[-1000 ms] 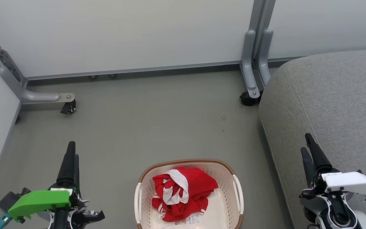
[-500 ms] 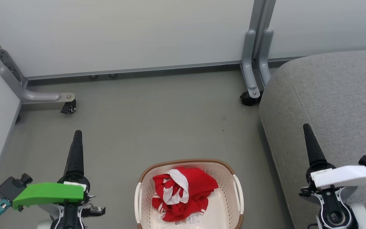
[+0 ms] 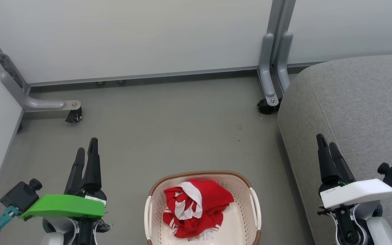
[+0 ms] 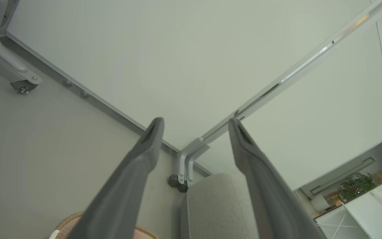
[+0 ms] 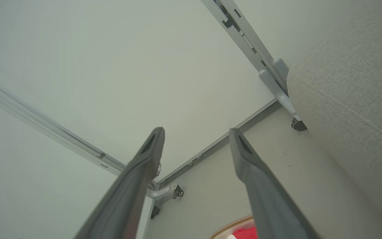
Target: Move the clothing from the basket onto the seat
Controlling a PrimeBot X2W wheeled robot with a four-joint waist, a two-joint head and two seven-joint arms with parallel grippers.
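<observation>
Red-and-white clothing (image 3: 194,207) lies bunched in the cream basket (image 3: 254,204) with a brown rim, on the floor at the bottom middle of the head view. The grey seat (image 3: 359,105) fills the right side. My left gripper (image 3: 87,145) hovers left of the basket, open and empty. My right gripper (image 3: 325,141) stands over the seat's left edge, open and empty. In the left wrist view the left gripper (image 4: 196,120) points at the wall, with the seat (image 4: 217,205) and the basket rim (image 4: 66,220) low. The right wrist view has the right gripper (image 5: 196,130), the seat (image 5: 353,99) and a bit of clothing (image 5: 245,233).
White partition panels on grey caster feet (image 3: 68,107) (image 3: 267,102) close off the back and left. Grey floor (image 3: 168,129) stretches between basket and wall. A label sticker (image 3: 206,234) lies in the basket's bottom.
Both grippers have rolled about their wrists, so both fingers of each now show side by side. The left one has moved forward and slightly right. Basket and clothing have not moved.
</observation>
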